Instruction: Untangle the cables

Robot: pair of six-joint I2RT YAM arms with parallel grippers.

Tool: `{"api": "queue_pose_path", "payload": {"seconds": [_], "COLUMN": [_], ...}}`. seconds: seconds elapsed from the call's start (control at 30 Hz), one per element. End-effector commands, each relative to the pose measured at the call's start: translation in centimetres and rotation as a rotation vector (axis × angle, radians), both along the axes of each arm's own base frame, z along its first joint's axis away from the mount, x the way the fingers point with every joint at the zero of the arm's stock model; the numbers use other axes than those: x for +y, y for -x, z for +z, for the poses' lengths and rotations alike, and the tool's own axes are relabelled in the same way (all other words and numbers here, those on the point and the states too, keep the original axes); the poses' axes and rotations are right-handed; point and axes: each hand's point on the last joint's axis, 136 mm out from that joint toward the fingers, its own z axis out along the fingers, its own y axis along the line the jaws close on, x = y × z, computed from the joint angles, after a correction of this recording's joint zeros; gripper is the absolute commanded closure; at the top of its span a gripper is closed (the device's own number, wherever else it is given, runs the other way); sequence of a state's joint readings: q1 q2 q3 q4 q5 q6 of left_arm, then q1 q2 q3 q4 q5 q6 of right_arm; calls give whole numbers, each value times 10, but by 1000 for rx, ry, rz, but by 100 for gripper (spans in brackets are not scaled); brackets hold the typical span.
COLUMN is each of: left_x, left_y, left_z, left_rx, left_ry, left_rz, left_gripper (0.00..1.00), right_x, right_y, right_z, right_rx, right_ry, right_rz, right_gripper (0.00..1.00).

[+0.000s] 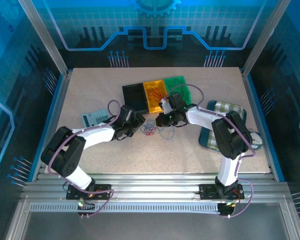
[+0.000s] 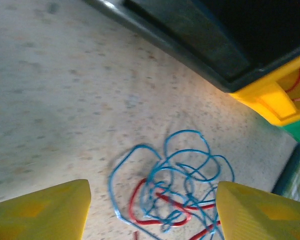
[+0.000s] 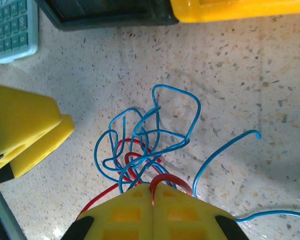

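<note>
Cables (image 1: 150, 129), thin blue and red wires looped into one small tangled bunch, lie on the speckled beige counter (image 1: 90, 150), just in front of the row of bins and between our two arms.

Furthest left sits a pale teal calculator (image 1: 94, 118), well apart from the bunch. Next come our left fingers (image 2: 40, 210), blocky and yellow, spread wide and holding nothing. In the left wrist view the cables lie straight ahead of them in the open gap, touching neither finger.

To the right of the bunch, our right fingers (image 3: 125, 220) are pressed together. Red and blue strands run in under their tips, so we judge that they pinch the cables at that edge. One loose blue end (image 3: 255, 133) curls away further right across the counter.

Behind, from left to right, stand a black bin (image 1: 135, 95), a translucent yellow bin (image 1: 154, 92) and a green bin (image 1: 177, 84).

The bunch stretches roughly left to right between the arms. With the right side seemingly held, we judge the free loops lie nearest the left fingers, which would need to close on a blue loop and draw it leftward, away from the right hold.
</note>
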State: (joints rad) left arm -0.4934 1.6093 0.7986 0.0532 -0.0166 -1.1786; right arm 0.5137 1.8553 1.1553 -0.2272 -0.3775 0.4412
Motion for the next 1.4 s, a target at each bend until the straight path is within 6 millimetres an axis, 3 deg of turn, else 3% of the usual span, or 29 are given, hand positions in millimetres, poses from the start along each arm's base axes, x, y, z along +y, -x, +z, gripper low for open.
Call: {"api": "queue_pose_path", "payload": {"seconds": [0.0,0.37,0.73,0.8,0.87,1.23,1.37], "left_x": [-27,-42,-58,-57,-53,-28,-9], "left_y": [-11,7,9,10,13,32,42], "left_z": [10,-26,-45,-49,-55,-98,-107], "left_rx": [-36,242,315,336,357,482,511], "left_ry": [28,-152,-190,-219,-249,-370,-430], "left_rz": [-127,-330,-385,-393,-396,-372,-336], "left_gripper": [32,38,41,45,58,100,100], "right_x": [1,-10,-11,-12,-13,-14,-23], "right_y": [9,8,10,10,10,9,3], "right_z": [9,12,13,15,15,22,21], "right_rx": [-32,-64,-69,-75,-78,-82,-78], "right_ry": [26,81,75,82,83,67,80], "right_rz": [43,28,15,15,13,-13,-54], "right_gripper": [98,99,99,99,99,99,99]}}
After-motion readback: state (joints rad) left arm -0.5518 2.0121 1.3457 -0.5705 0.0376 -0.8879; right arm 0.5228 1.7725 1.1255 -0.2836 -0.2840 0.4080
